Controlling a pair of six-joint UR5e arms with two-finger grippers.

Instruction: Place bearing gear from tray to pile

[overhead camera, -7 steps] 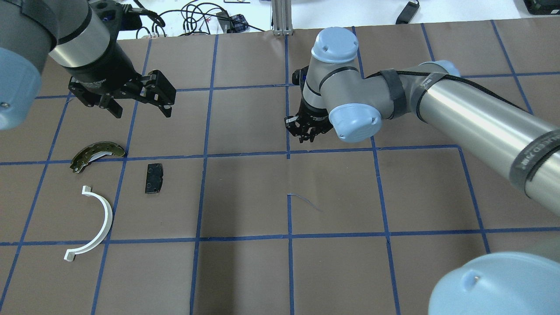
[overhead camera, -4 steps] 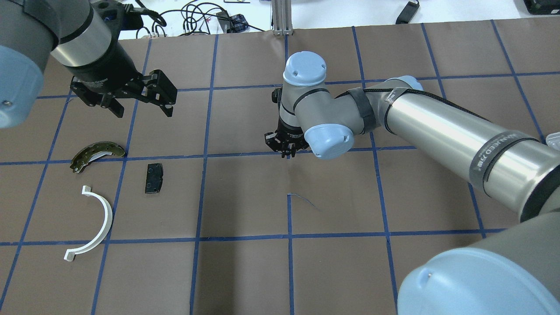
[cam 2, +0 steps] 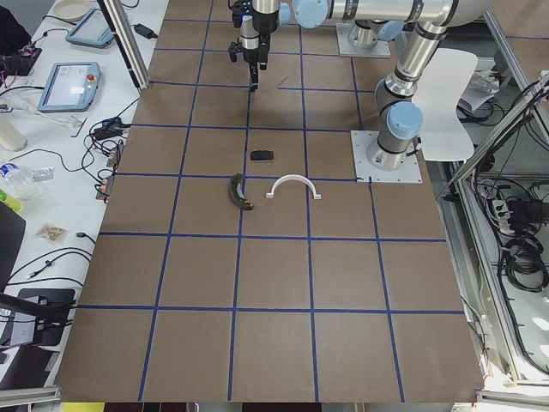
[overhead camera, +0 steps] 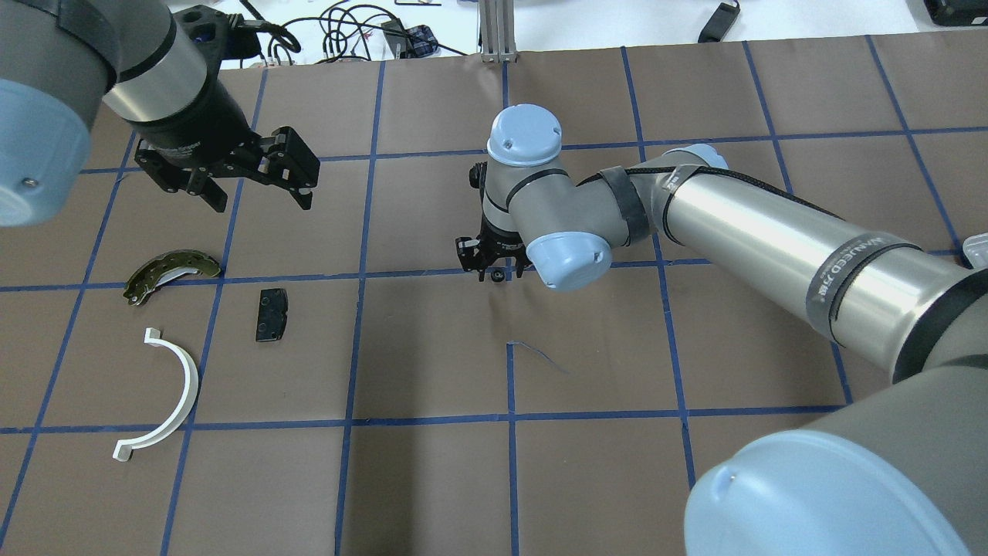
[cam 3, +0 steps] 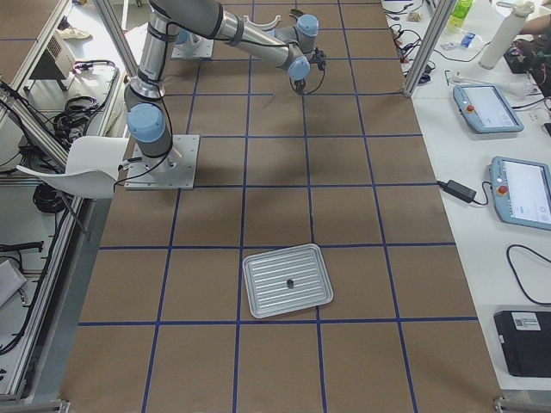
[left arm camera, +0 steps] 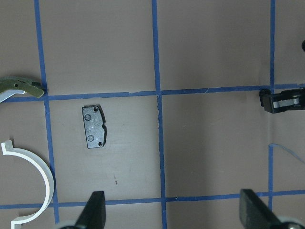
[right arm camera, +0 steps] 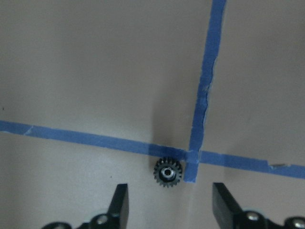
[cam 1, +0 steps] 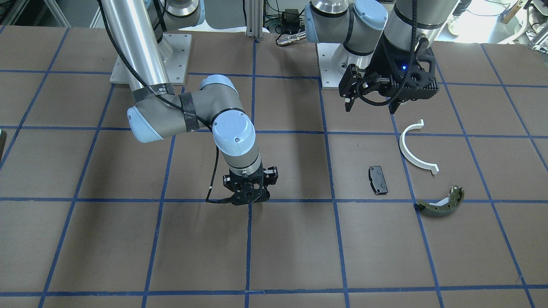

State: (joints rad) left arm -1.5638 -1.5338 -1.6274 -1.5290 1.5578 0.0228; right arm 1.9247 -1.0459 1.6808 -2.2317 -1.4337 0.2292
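Lying loose on a tape crossing mid-table, the bearing gear (right arm camera: 168, 172) sits between the spread fingers of the right gripper (right arm camera: 169, 193), well right of the pile (overhead camera: 272, 314). It looks like a halfway set-down. Next, the left gripper (overhead camera: 260, 199), also spread, would need to reach right and pinch it.

table (overhead camera: 432, 479) | half-ring (overhead camera: 182, 386), brake pad (overhead camera: 271, 314), brake shoe (overhead camera: 174, 269), tray (cam 3: 267, 294) | gear (right arm camera: 168, 172) apparently resting mid-table

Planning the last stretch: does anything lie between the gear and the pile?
Nothing visible. The gear lies at a tape crossing under the open right claw; only bare table separates it from the brake pad, the pile's nearest part.
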